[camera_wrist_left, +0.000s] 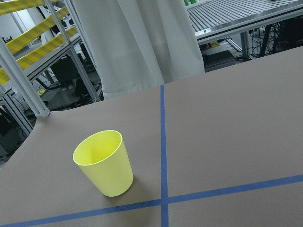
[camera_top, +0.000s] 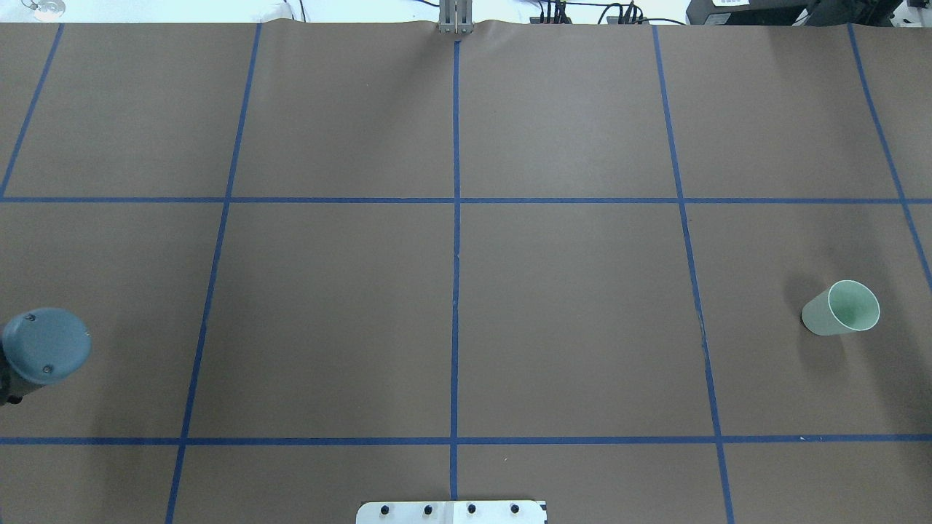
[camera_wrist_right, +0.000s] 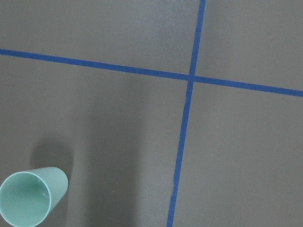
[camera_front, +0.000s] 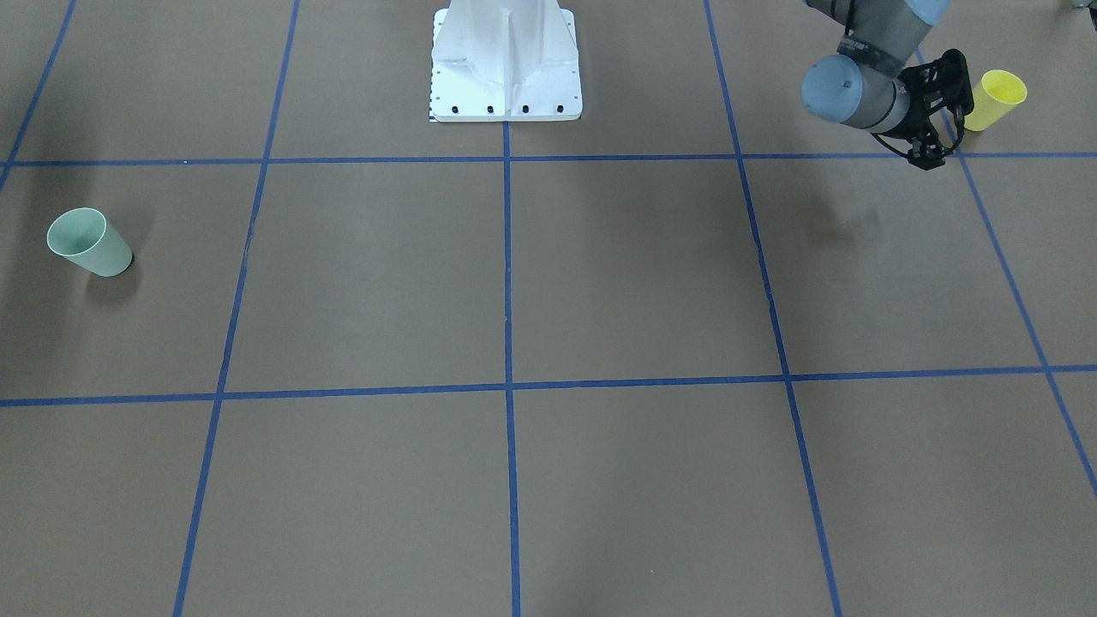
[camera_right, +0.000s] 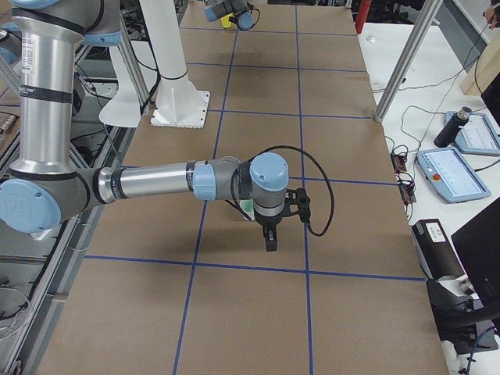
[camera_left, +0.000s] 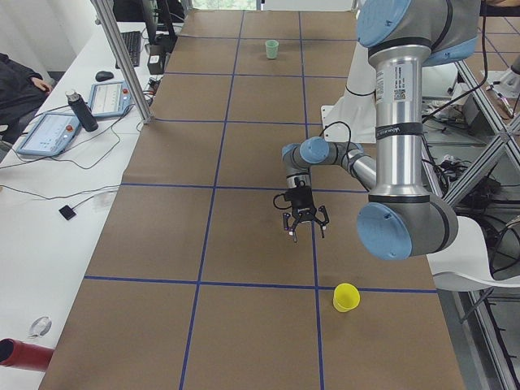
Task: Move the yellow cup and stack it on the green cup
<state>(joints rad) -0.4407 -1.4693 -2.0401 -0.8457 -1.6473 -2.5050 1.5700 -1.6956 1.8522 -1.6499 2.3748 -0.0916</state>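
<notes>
At the upper right of the front-facing view, the yellow cup (camera_front: 994, 99) stands upright on the brown bench (camera_front: 634, 274), mouth up and apart from everything else. The left wrist view shows it low and left of centre, empty, close to a crossing of blue tape lines (camera_wrist_left: 163, 201). Just left of the cup in the front-facing view hangs the left tool (camera_left: 305, 234), clear of the cup. In the left side view it sits mid-frame with its fingers spread wide, holding nothing. Well apart, at the left edge of the front-facing view, the green cup (camera_front: 88, 242) also stands upright. It shows in the lower left corner of the right wrist view, seen from above and empty. The right tool (camera_right: 269, 244) shows only in the right side view, mid-frame and pointing down near the green cup, and it is wide open. A white base plate (camera_front: 506, 73) sits at top centre.
</notes>
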